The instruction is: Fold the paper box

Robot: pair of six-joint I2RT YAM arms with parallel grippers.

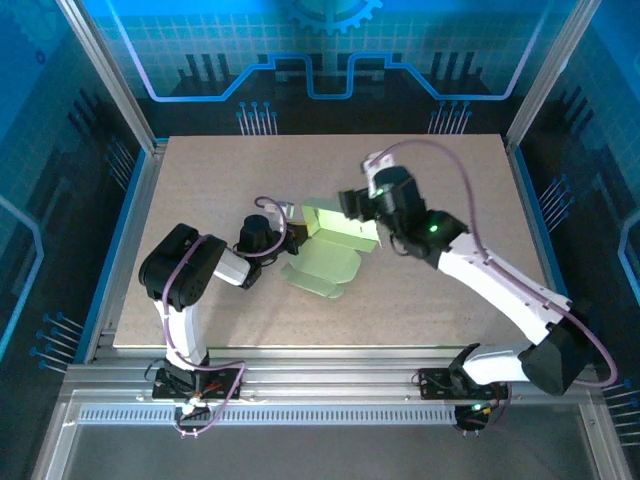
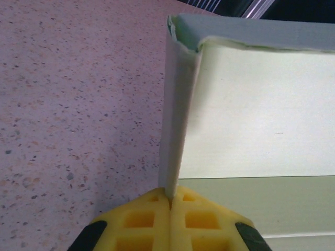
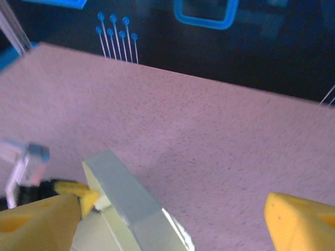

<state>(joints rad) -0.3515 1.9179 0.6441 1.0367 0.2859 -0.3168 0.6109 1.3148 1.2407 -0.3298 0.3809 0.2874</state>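
Pale-green paper box (image 1: 325, 268), one; left gripper (image 2: 170, 203) tight on it, right gripper (image 3: 174, 201) wide open.

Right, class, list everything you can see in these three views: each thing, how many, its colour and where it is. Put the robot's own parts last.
paper box: one, pale lime green, partly folded with one panel standing up, middle of the table.
table: one, speckled beige, under the box.
frame rails: several, silver, around the table's edges.
backdrop panels: blue with line patterns, behind and beside the table.
left gripper: one, yellow fingers, shut on an upright flap at the box's left side.
right gripper: one, yellow fingers, open, above the box's raised panel.
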